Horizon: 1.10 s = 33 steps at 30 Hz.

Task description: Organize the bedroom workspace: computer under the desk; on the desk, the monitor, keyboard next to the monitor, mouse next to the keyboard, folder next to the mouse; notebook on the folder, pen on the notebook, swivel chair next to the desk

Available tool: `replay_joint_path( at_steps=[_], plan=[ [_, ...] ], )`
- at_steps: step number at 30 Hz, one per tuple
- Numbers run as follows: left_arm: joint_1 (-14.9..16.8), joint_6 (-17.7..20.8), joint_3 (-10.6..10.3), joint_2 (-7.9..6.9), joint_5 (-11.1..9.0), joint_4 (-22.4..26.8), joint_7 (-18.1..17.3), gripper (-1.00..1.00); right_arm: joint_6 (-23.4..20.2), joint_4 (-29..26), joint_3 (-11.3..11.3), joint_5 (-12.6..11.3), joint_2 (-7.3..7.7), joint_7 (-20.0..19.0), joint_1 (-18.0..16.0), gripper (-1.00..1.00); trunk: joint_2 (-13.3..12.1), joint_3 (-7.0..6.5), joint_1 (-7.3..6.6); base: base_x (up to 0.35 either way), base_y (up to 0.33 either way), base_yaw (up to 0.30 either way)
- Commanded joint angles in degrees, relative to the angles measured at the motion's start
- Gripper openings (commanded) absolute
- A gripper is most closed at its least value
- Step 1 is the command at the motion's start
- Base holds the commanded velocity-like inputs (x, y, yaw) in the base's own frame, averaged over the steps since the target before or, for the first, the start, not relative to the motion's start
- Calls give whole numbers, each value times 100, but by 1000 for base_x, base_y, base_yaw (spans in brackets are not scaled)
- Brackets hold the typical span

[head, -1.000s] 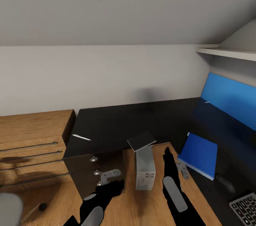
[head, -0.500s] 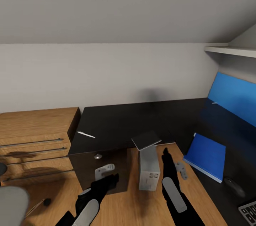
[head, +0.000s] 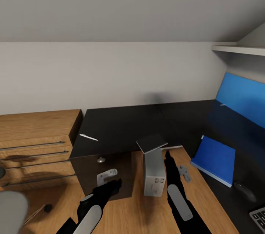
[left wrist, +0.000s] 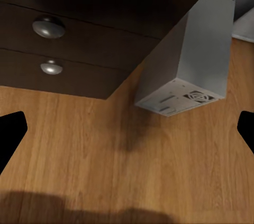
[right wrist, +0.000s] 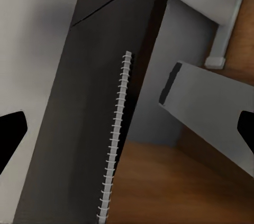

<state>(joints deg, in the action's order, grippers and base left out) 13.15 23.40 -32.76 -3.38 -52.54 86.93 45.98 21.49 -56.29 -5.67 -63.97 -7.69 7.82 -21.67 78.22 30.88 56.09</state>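
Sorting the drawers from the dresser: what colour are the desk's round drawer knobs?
Silver, on the dark drawer fronts; the round knobs show best in the left wrist view.

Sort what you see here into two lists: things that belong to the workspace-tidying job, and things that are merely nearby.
Belonging to the job:
desk
computer
folder
notebook
pen
mouse
keyboard
swivel chair

Merely nearby:
wooden dresser
wall shelf
blue panel

Your black tabletop (head: 121, 123) carries the white pen (head: 88, 137), the blue folder (head: 214, 159), the mouse (head: 244, 191), the keyboard (head: 259, 216) corner and a notebook (head: 151, 142) overhanging its edge; the computer (head: 154, 172) stands on the wooden floor (head: 132, 212).
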Motion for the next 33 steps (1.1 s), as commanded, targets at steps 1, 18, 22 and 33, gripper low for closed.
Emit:
replay_joint_path(
  at_steps=[1,18,22,33],
  plan=[
    [6,10,-11,-6,-29,8,43,100,21,27,-22,-37,4,-15,-4,100,45,24,23,0,0,0],
    [5,11,-34,-5,-29,8,51,100,-2024,147,-30,-582,80,-201,-4,100,727,330,396,0,0,0],
    [4,15,-41,4,-29,3,59,100,-2400,145,-31,-867,183,-501,-4,100,887,401,484,0,0,0],
    [4,12,-146,-18,-45,-8,4,100,-2745,122,-35,-941,267,-873,-4,100,927,419,506,27,0,0]
  ],
)
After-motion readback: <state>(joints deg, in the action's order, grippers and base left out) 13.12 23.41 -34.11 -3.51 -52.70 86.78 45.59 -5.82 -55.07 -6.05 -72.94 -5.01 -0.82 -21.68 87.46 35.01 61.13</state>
